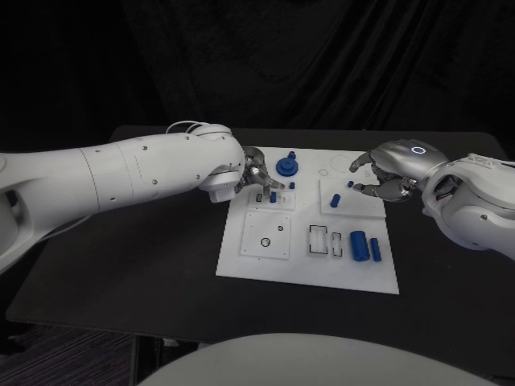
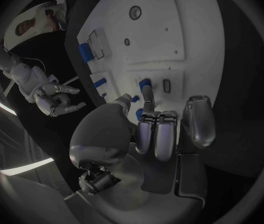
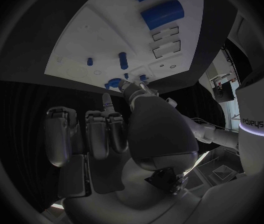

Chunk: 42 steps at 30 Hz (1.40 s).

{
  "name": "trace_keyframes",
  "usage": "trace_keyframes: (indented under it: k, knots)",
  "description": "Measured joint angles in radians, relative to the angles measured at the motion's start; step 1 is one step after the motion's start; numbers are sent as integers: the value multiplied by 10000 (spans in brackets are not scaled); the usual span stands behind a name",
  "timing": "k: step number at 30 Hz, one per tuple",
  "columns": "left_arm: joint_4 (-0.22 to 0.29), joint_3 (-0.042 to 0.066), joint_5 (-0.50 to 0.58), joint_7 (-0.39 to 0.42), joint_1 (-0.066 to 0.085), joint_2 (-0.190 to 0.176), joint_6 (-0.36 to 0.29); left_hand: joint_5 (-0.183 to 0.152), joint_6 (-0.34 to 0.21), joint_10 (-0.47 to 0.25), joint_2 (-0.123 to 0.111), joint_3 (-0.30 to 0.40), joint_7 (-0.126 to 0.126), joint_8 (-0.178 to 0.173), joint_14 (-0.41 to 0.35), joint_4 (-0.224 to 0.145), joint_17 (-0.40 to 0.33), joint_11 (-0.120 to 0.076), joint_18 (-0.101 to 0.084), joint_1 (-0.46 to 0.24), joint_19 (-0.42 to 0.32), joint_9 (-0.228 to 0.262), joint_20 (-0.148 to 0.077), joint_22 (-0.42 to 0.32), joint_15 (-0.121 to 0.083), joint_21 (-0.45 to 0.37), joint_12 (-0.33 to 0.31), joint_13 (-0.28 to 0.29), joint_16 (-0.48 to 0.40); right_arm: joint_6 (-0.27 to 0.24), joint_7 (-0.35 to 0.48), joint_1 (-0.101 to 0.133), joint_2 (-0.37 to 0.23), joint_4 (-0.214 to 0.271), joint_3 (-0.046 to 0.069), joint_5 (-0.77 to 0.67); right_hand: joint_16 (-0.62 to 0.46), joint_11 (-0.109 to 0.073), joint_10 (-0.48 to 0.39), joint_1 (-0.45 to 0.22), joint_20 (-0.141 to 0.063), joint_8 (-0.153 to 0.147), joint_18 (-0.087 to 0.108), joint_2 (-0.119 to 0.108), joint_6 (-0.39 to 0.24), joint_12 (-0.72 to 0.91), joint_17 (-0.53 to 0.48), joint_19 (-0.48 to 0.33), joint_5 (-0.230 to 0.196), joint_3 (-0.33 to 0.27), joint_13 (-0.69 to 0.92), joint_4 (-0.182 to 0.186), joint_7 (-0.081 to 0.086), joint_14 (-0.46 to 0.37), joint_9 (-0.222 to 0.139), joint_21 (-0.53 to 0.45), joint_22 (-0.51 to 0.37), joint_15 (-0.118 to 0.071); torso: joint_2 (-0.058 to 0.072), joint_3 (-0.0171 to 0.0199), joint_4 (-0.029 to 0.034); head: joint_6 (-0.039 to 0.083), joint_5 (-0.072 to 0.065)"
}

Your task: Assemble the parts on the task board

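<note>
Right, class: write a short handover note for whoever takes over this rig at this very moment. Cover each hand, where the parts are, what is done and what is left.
Left hand: over the far left of the white board, fingers at a small blue peg; whether it grips the peg is unclear.
Right hand: open, holding nothing, at the board's far right edge.
Parts: a round blue knob stands at the far edge; another small peg stands on the right plate; two blue cylinders lie at the near right.
Done: cannot tell.
Left: the rectangular slots beside the cylinders look open.
</note>
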Motion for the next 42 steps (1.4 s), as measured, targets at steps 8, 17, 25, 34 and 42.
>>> trace_keyframes:
  k: [8,17,25,34,42]
  knots:
    - [558,39,-404,288,700,-580,-636,155,-305,-33,53,-151,-71,537,0,66,0,-33,0,290,78,800,-64,-1,0,100,0,1,0,-7,-7,0,-40,0,0,0,0,0,0,0,0,0,0,0,0,0,0,0,0,29,0,29,0,0,1,0,-1,0,-5,4,-6,0,58]
    - [564,31,-632,475,909,-860,-897,517,-430,3,142,-178,-104,711,-1,39,-1,-68,-1,568,140,1105,-70,-1,-71,173,0,1,0,-15,-10,0,-83,-22,0,0,0,0,0,0,0,0,1,0,0,0,0,0,0,29,0,29,0,0,-7,-37,-2,0,-11,21,-7,0,33]
    - [-283,31,-709,495,903,-510,-641,690,-662,3,118,-162,-13,52,-1,165,-1,-68,-1,855,140,511,-70,-2,-71,173,0,1,0,-28,-12,-1,-69,-48,1,1,0,0,0,0,0,0,0,0,0,0,0,0,0,28,-1,29,0,0,-7,-37,-2,0,-33,35,36,0,-17]
    - [-1121,24,-793,487,603,-133,-322,728,-617,3,118,-202,31,33,-1,205,-1,-68,-2,855,139,431,-70,-2,-70,136,0,1,0,-131,-6,-3,-69,-53,1,1,0,0,0,0,0,0,1,0,72,0,0,0,0,-1,-1,58,0,0,-22,-37,-3,0,-27,11,12,0,32]
    - [-1791,31,-978,428,346,236,-51,181,-553,-35,118,-342,95,8,-1,345,-2,-31,-1,855,102,422,-33,-3,-70,108,0,1,0,-219,-2,-5,-51,-59,1,1,0,0,0,0,0,0,0,0,72,0,0,0,0,27,-1,86,0,0,-31,-37,-3,0,-12,-7,12,0,35]
